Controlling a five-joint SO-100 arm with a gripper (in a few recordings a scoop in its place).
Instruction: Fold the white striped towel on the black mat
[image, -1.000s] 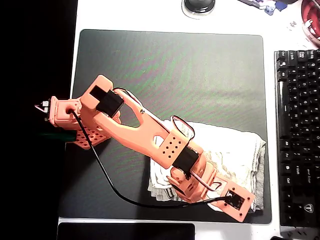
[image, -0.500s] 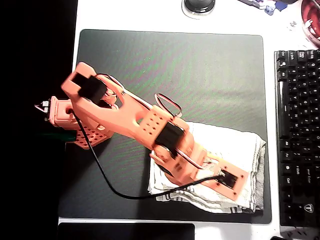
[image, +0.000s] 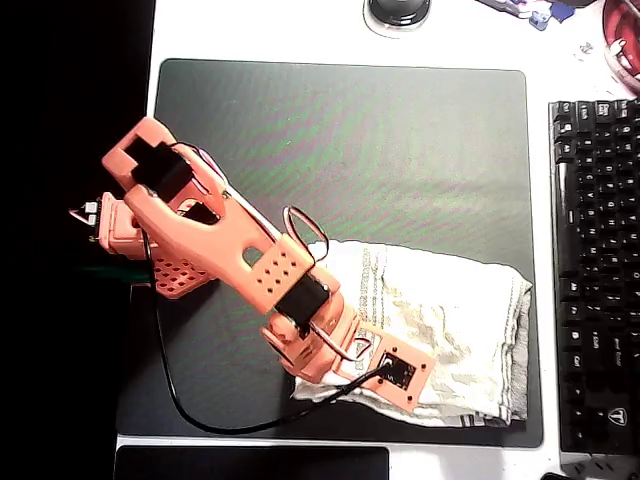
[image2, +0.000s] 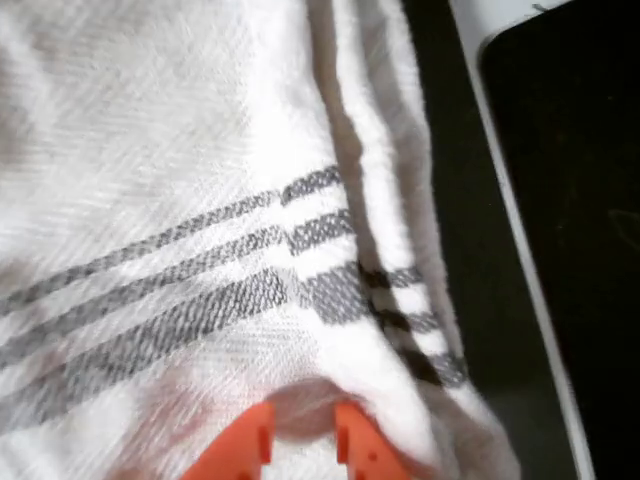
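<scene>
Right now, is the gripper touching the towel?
Touching. In the wrist view the gripper has a bulge of the white striped towel pinched between its orange fingertips, with no gap visible.

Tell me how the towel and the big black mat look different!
The white striped towel is pale with grey stripes and wrinkly; the black mat is dark, plain and smooth. The towel is folded into layers and smaller; the mat lies flat and much wider. Both are roughly rectangular.
</scene>
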